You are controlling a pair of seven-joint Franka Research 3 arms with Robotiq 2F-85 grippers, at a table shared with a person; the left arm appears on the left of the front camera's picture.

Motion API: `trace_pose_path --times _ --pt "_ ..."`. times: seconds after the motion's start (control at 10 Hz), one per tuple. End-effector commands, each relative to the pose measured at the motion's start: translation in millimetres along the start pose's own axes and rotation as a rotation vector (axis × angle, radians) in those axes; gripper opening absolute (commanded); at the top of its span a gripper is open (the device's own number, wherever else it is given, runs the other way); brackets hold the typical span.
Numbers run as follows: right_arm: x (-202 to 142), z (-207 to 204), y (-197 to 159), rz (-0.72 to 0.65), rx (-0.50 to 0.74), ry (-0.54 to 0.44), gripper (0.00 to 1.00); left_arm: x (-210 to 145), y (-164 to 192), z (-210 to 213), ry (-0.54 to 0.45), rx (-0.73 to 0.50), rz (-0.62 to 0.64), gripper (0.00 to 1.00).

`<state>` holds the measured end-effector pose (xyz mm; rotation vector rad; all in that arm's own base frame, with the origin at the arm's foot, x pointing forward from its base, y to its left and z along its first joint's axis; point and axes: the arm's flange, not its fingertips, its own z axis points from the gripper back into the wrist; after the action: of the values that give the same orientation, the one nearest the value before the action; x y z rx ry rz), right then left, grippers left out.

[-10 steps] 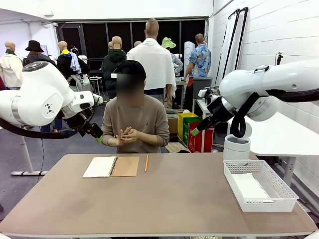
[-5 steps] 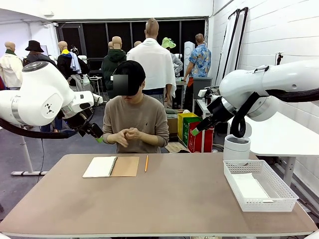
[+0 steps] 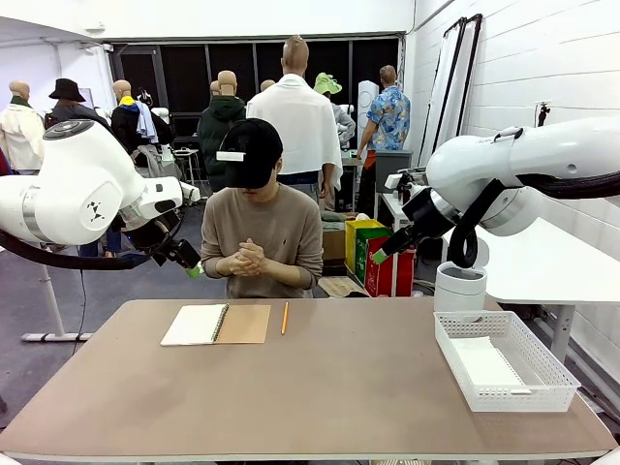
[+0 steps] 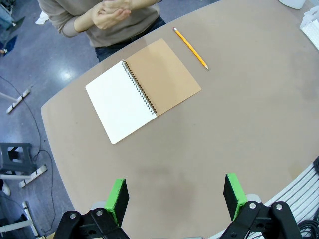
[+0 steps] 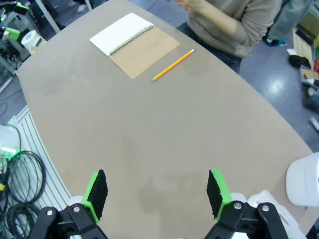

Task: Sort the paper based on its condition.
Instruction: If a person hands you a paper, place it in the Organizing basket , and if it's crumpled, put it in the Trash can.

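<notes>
Brown and bare across most of its top, the desk [image 3: 320,387] carries everything, with both white arms held high above it. The left gripper [image 4: 174,196] has its green-padded fingers [image 4: 117,196] spread wide with nothing between them, hovering over the desk's near part. The right gripper [image 5: 155,194] likewise has its fingers [image 5: 95,191] fully apart and holds nothing, above bare desk.

At the far side a person sits with both hands [image 3: 242,260] clasped together in front of the chest, off the desk.

A white mesh basket [image 3: 541,363] stands at the desk's right end, and the paper [image 3: 487,365], a flat white sheet, lies inside it on the bottom.

A spiral notebook [image 3: 216,324] lies open at the far left of the desk before the person, blank white page to the left, brown cover to the right.

A yellow pencil [image 3: 285,317] lies just beside the notebook's cover, on its right, not touching it.
</notes>
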<state>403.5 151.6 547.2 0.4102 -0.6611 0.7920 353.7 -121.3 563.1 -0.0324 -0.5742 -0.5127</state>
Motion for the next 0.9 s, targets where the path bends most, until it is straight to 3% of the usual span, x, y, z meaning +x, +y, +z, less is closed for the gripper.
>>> trace_pose_path --times 0.0,0.8 --pt "-0.9 -1.0 -0.3 -0.002 -0.002 0.004 1.00 -1.1 1.3 0.1 0.000 0.001 -0.003 1.00" --pt "-0.9 -1.0 -0.3 -0.002 -0.002 0.004 1.00 -1.1 1.3 0.1 0.000 0.001 -0.003 1.00"
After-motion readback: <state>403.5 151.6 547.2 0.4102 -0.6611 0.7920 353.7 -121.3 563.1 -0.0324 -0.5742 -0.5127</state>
